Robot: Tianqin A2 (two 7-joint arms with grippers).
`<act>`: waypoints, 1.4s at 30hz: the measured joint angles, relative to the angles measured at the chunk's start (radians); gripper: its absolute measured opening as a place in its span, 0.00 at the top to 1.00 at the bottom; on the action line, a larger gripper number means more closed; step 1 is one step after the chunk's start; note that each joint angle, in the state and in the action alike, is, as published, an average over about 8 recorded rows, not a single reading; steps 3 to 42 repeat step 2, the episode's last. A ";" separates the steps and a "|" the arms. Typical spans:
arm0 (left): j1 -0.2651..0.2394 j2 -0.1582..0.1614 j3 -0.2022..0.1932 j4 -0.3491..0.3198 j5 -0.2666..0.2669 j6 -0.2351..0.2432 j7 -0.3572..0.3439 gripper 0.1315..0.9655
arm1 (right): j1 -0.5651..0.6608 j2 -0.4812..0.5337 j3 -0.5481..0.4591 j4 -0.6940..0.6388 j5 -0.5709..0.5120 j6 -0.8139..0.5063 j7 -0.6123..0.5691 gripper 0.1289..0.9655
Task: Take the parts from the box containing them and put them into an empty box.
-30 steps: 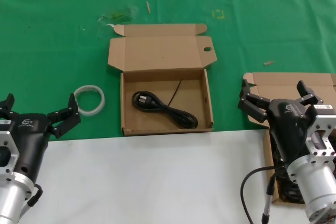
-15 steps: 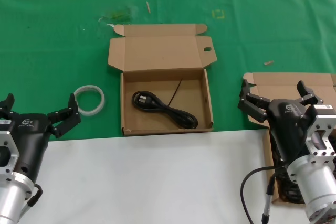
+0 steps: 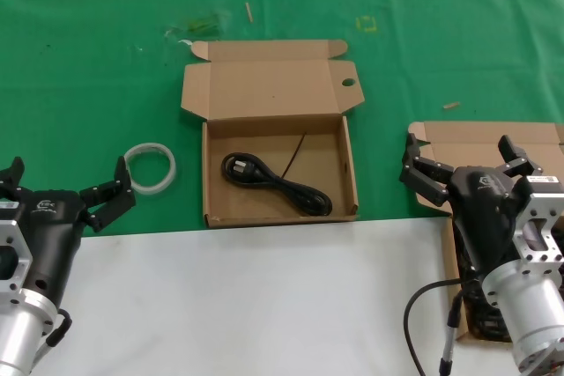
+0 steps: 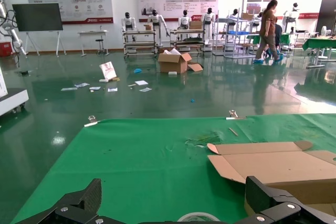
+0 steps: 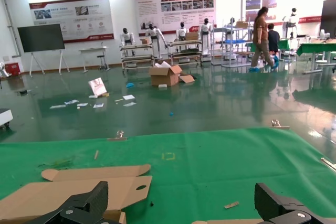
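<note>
The square cardboard box [image 3: 208,173] with an oval hole in its lid tab [image 3: 348,83] lies open at the middle and holds one black power cord [image 3: 278,182]. The other cardboard box [image 3: 480,136] sits at the right, mostly hidden under my right arm; dark cords [image 3: 480,307] show partly inside it. My right gripper [image 3: 462,156] is open and empty above that box. My left gripper [image 3: 69,180] is open and empty at the left, near the white tape ring [image 3: 150,167]. The holed lid also shows in the right wrist view [image 5: 79,190].
The green cloth [image 3: 88,68] covers the far half of the table and the white surface [image 3: 247,305] covers the near half. A small scrap [image 3: 451,105] lies behind the right box. The left wrist view shows the middle box's lid [image 4: 273,163] and the tape ring [image 4: 198,217].
</note>
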 joint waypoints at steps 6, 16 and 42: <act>0.000 0.000 0.000 0.000 0.000 0.000 0.000 0.00 | 0.000 0.000 0.000 0.000 0.000 0.000 0.000 0.00; 0.000 0.000 0.000 0.000 0.000 0.000 0.000 0.00 | 0.000 0.000 0.000 0.000 0.000 0.000 0.000 0.00; 0.000 0.000 0.000 0.000 0.000 0.000 0.000 0.00 | 0.000 0.000 0.000 0.000 0.000 0.000 0.000 0.00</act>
